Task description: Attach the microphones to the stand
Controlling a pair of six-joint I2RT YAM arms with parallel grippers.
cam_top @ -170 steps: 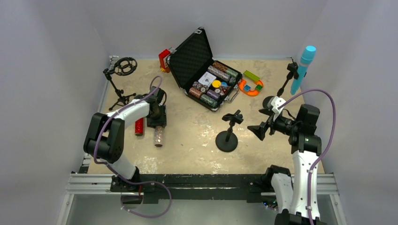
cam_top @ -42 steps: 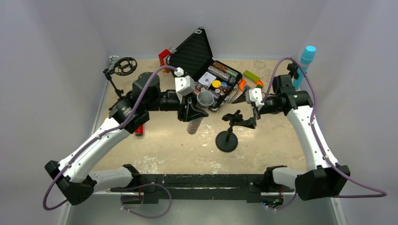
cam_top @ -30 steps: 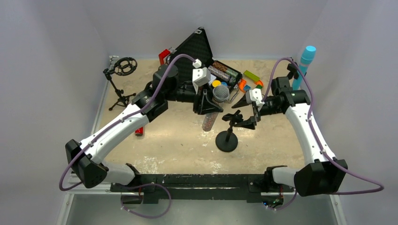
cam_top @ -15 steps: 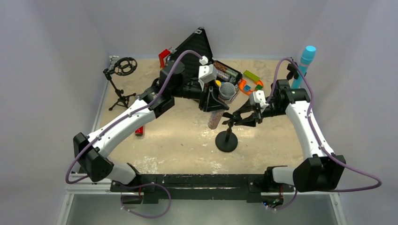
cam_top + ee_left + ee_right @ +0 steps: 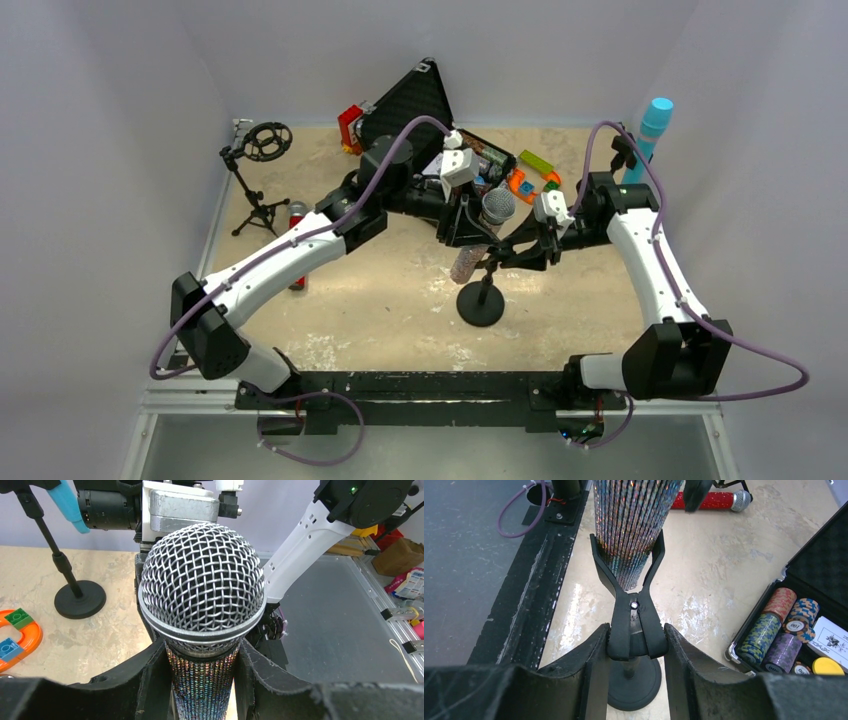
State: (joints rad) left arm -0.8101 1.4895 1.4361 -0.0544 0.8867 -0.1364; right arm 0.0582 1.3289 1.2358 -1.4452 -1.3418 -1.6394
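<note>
- Far-left corner of the table (image 5: pixel 400 325): shock-mount stand (image 5: pixel 244 183), its ring empty.
- Near the left edge: red microphone (image 5: pixel 295 213) lying flat on the table, partly hidden under the left arm in the top view. Not mounted.
- Centre: left hand (image 5: pixel 465 228) grasping the glittery silver microphone (image 5: pixel 202 580) by the barrel just under the mesh head. Head up, tail pointing down into the clip (image 5: pixel 629 595).
- Just right of centre: right hand (image 5: pixel 634 645) clenched on the clip's rear handles, atop the round-base stand (image 5: pixel 481 303). The clip's jaws are spread, one on either side of the lower barrel. Cannot tell whether they touch it.
- Far-right corner: light blue microphone (image 5: pixel 648 140) upright on its own stand. Judged done.
- Step in hand (judgement): seating the silver microphone in the clip, with one of three mounted so far.
- Next move (judgement): the right hand should ease its squeeze so the jaws bite on the barrel, and the left hand should let go only once the clip holds. The barrel should sit deep and centred, because the heavy head could tip it out. The red microphone comes after.
</note>
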